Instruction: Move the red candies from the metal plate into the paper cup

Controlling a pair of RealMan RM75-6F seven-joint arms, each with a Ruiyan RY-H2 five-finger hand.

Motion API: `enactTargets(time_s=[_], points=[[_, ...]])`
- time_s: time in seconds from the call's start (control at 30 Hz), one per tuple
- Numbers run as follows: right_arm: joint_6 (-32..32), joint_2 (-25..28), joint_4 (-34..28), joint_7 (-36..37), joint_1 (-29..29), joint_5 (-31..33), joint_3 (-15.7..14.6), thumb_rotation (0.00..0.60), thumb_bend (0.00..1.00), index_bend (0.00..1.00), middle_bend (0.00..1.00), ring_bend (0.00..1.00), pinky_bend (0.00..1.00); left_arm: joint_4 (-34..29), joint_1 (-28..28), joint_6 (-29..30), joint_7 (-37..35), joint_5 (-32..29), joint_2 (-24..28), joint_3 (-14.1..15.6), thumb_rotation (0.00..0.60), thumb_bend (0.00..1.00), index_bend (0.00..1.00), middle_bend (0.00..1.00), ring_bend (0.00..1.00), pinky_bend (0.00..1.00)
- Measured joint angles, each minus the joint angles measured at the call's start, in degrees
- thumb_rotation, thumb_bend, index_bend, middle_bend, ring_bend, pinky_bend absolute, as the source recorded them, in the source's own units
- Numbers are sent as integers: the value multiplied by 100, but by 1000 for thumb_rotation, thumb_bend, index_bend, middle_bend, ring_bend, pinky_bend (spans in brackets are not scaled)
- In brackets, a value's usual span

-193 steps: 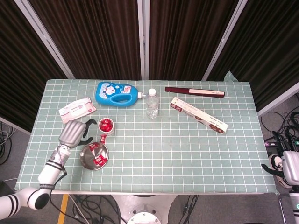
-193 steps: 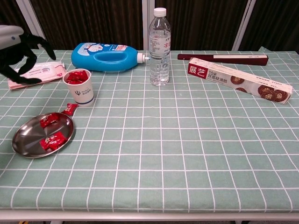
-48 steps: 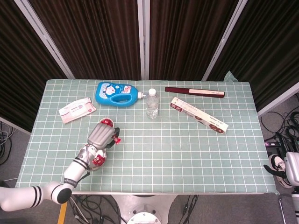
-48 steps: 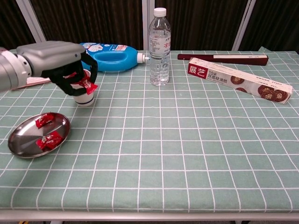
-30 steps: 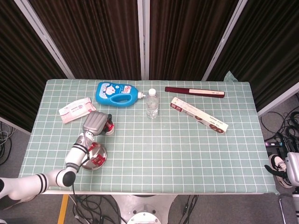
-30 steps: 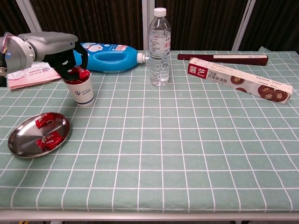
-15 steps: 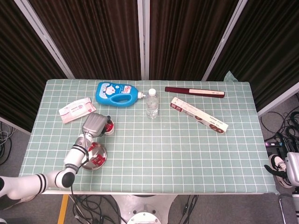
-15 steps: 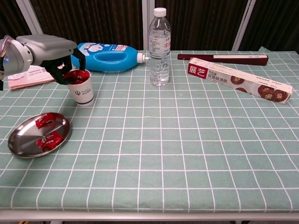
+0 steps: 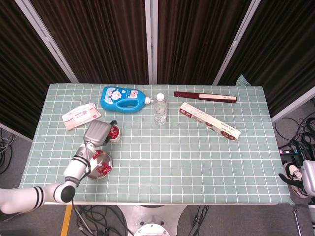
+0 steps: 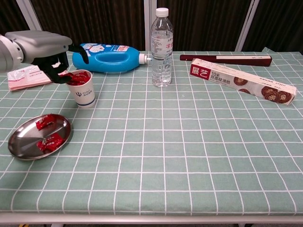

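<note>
The left robot hand [image 10: 45,52] hovers at the paper cup [image 10: 81,90] rim — fingers apart, holding nothing. Red candies [image 10: 47,133] lie on the metal plate [image 10: 19,146]. The right robot hand [image 9: 301,178] hangs off the counter [image 10: 189,142] — its grip can't be told.

The paper cup [image 10: 82,89] stands behind the metal plate [image 10: 23,147], left of the water bottle [image 10: 162,49].

One more candy is in the cup

The left hand [image 10: 40,49] picks up the candy that lay on the cloth between the cup [image 10: 81,88] and the plate [image 10: 19,147], carries it over the cup, and now sits just left of the rim with its fingers apart and nothing in them. The cloth spot by the cup is bare now. The plate sits a little more to the left than at the start.
</note>
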Motion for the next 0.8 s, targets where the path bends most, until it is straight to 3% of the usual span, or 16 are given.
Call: enactTargets(time_s=[0.13,0.23,0.3,0.37,0.47,0.6,0.8], points=[[21,0,22,33,-9,-2,5,600,32,0,156,6,358,-299,265,347,-501,322,238,-58,600,414,273,844,920,1000],[37,-11,66,78,-12,-14,12,600,33,0,153,4,312,-497,590,782,-950,679,476,-80,600,384,273,720,761,984],[48,-24,104,108,-10,-46,11,600,34,0,146,1,269,-587,874,1119,-1207,974,652,-52,600,362,273,625,638,891],[56,-32,136,164,-9,-91,3,600,39,0,138,0,241,-627,1135,1388,-1391,1214,791,18,600,322,273,484,467,648],[77,-46,216,283,-8,-203,-23,600,56,0,127,0,218,-615,1566,1765,-1618,1532,975,217,600,268,273,360,327,429],[119,-102,275,279,-16,-262,-50,600,59,0,115,0,198,-425,2137,2302,-1815,1847,1069,502,600,245,273,314,264,328],[237,-193,263,185,-40,-320,-59,600,60,0,115,0,195,-365,2864,2891,-2057,2108,1168,802,600,245,273,313,264,315]])
